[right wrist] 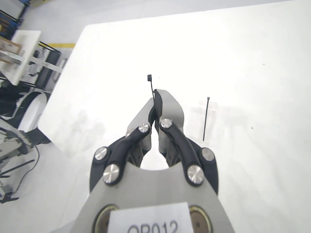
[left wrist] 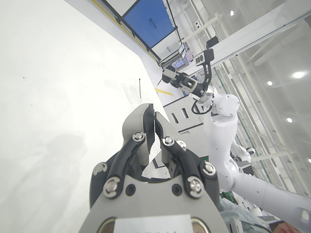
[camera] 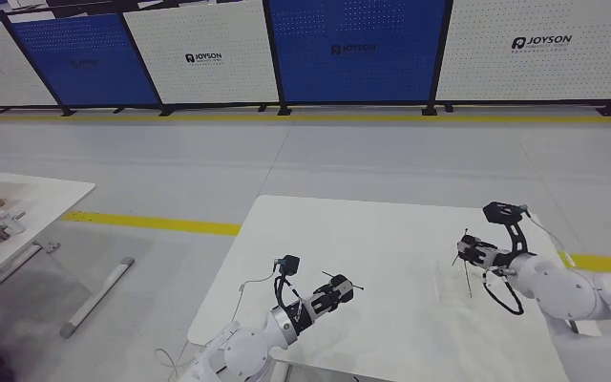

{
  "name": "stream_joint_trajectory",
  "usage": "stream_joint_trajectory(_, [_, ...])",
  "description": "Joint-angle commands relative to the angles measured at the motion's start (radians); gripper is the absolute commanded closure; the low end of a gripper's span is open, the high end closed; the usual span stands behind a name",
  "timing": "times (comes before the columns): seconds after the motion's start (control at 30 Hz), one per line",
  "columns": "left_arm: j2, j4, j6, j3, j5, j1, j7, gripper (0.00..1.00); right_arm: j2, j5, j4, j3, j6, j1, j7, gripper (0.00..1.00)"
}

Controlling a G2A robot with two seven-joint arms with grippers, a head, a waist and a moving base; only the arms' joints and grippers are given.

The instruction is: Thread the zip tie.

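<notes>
**A:** Where is the zip tie sitting right now?

**B:** The right gripper (right wrist: 154, 96) is pinching one, the held zip tie (right wrist: 150, 84), partway along its strap. The square head is poking out past the closed fingertips. That gripper is hovering just beside the loose zip tie (right wrist: 206, 118), which is lying flat on the white table (camera: 382, 229) over what is looking like a clear plastic sleeve (right wrist: 213, 112).

**A:** And the other arm?

**B:** The left gripper (left wrist: 153, 111) is hanging well apart from the loose zip tie, with its pads pressing together. In the top view a thin black strand (camera: 327, 275) is crossing its tip. I am taking that for another zip tie clamped there, though I am not certain.

**A:** So what are we counting?

**B:** Two grippers, both closed. Two zip ties for sure, one held and one loose, plus that probable third. One sleeve and one table.

**A:** How is a tie like this going to handle?

**B:** I am expecting it to be featherlight, thin and springy, with a slick strap that is bending and flicking sideways rather than pushing straight. The slot in the head is tiny, so any wobble at the tail is risking a miss. I am judging the best holds to be just behind the head, leaving the slot unblocked, and close to the tail tip for feeding it through.
</notes>
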Motion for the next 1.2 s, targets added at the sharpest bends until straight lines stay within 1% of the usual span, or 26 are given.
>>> stream_joint_trajectory(0.0, [0.000, 0.000, 0.000, 0.000, 0.000, 0.000, 0.000, 1.00, 0.001, 0.040, -0.018, 0.019, -0.010, -0.036, -0.034, 1.00])
stream_joint_trajectory(0.1, [0.000, 0.000, 0.000, 0.000, 0.000, 0.000, 0.000, 1.00, 0.001, 0.045, -0.054, 0.027, -0.011, -0.095, -0.088, 1.00])
stream_joint_trajectory(0.17, [0.000, 0.000, 0.000, 0.000, 0.000, 0.000, 0.000, 1.00, 0.000, 0.022, -0.073, 0.020, -0.003, -0.126, -0.133, 1.00])
stream_joint_trajectory(0.2, [0.000, 0.000, 0.000, 0.000, 0.000, 0.000, 0.000, 1.00, -0.002, 0.016, -0.074, 0.013, 0.001, -0.139, -0.158, 1.00])
stream_joint_trajectory(0.23, [0.000, 0.000, 0.000, 0.000, 0.000, 0.000, 0.000, 1.00, -0.004, 0.049, -0.062, 0.011, -0.009, -0.144, -0.165, 1.00])
stream_joint_trajectory(0.83, [0.000, 0.000, 0.000, 0.000, 0.000, 0.000, 0.000, 1.00, -0.004, 0.052, -0.064, 0.011, -0.011, -0.145, -0.170, 1.00])
stream_joint_trajectory(0.97, [0.000, 0.000, 0.000, 0.000, 0.000, 0.000, 0.000, 1.00, -0.010, 0.153, -0.093, 0.045, -0.041, -0.199, -0.280, 1.00])
stream_joint_trajectory(1.03, [0.000, 0.000, 0.000, 0.000, 0.000, 0.000, 0.000, 1.00, -0.014, 0.173, -0.102, 0.051, -0.030, -0.234, -0.352, 1.00])
stream_joint_trajectory(1.1, [0.000, 0.000, 0.000, 0.000, 0.000, 0.000, 0.000, 1.00, -0.020, 0.168, -0.110, 0.021, -0.014, -0.252, -0.397, 1.00])
stream_joint_trajectory(1.17, [0.000, 0.000, 0.000, 0.000, 0.000, 0.000, 0.000, 1.00, -0.028, 0.156, -0.097, -0.013, 0.003, -0.250, -0.429, 1.00])
